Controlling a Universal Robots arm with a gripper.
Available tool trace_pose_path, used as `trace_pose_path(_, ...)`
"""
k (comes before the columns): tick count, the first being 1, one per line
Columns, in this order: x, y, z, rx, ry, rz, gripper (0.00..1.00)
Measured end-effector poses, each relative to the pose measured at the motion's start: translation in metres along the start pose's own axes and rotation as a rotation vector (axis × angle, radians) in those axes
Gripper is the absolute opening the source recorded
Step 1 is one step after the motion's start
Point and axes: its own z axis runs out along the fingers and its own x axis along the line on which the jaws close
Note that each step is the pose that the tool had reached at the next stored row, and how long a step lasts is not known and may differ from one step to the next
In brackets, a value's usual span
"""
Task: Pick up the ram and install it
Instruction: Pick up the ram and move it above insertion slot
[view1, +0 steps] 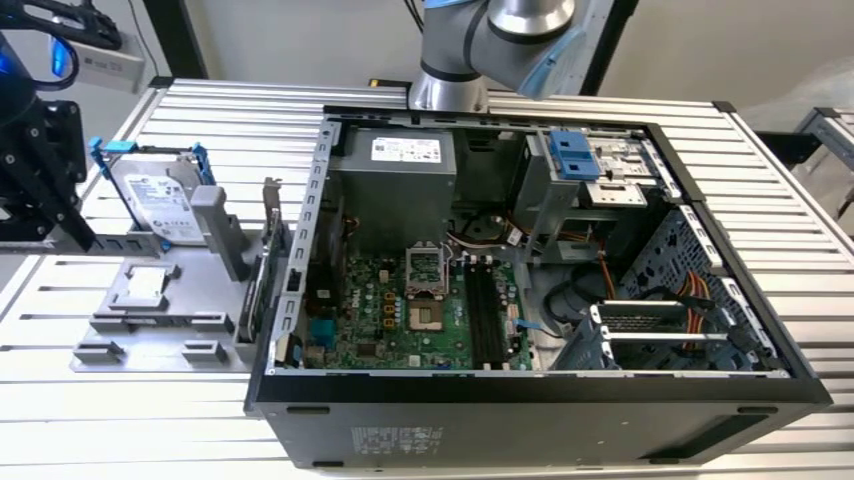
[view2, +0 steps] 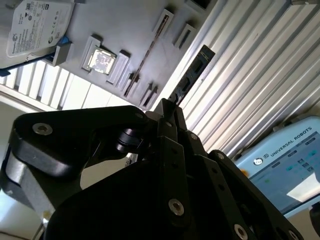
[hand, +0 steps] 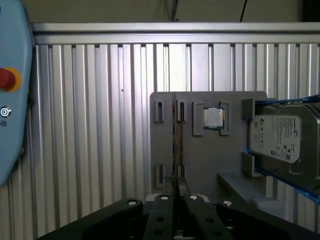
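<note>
The ram (view2: 191, 72), a dark narrow stick, is pinched near its middle between the fingertips of the gripper (view2: 169, 111). In the second wrist view it juts out from them, clear of the ribbed metal table (view2: 250, 75). Beyond it lies the grey tray (view2: 130, 25), which carries a hard drive (view2: 35, 22) and a processor chip (view2: 102, 60). In the exterior view the open computer case (view1: 534, 420) fills the middle, with the tray at the left of the frame.

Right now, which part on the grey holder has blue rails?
The silver hard drive: blue rails run along its edges. The square processor chip lies bare in its recess; the expansion card has a metal bracket.
</note>
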Motion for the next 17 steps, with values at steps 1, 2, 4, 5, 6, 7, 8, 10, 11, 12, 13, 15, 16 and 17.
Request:
trace_pose_path(1,0.0000,0.0000,-0.0012,0.0000,-0.0001,0.000,0.00)
trace_pose_path(2,-0.0001,0.0000,-0.0026,-0.0001,0.0000,0.000,0.00)
trace_pose_path(4,-0.0002,0.0001,-0.0050,-0.0001,0.0001,0.000,0.00)
trace_pose_path(5,-0.0002,0.0001,-0.0061,-0.0001,0.0000,0.000,0.00)
trace_pose_path(6,-0.0002,0.0001,-0.0071,-0.0001,0.0000,0.000,0.00)
trace_pose_path(7,-0.0002,0.0002,-0.0082,0.0000,-0.0001,0.000,0.00)
trace_pose_path(8,-0.0003,0.0002,-0.0092,-0.0001,0.0000,0.000,0.00)
trace_pose_path(10,-0.0004,0.0002,-0.0112,-0.0001,0.0000,0.000,0.00)
trace_pose_path(11,-0.0004,0.0002,-0.0121,-0.0001,0.0000,0.000,0.00)
trace_pose_path(12,-0.0004,0.0002,-0.0131,0.0000,0.0000,0.000,0.00)
trace_pose_path(13,-0.0004,0.0003,-0.0139,-0.0001,0.0000,0.000,0.00)
trace_pose_path(15,-0.0005,0.0003,-0.0149,0.0000,-0.0001,0.000,0.00)
trace_pose_path(16,-0.0005,0.0003,-0.0153,-0.0001,0.0000,0.000,0.00)
trace_pose_path(17,-0.0005,0.0003,-0.0157,-0.0001,0.0000,0.000,0.00)
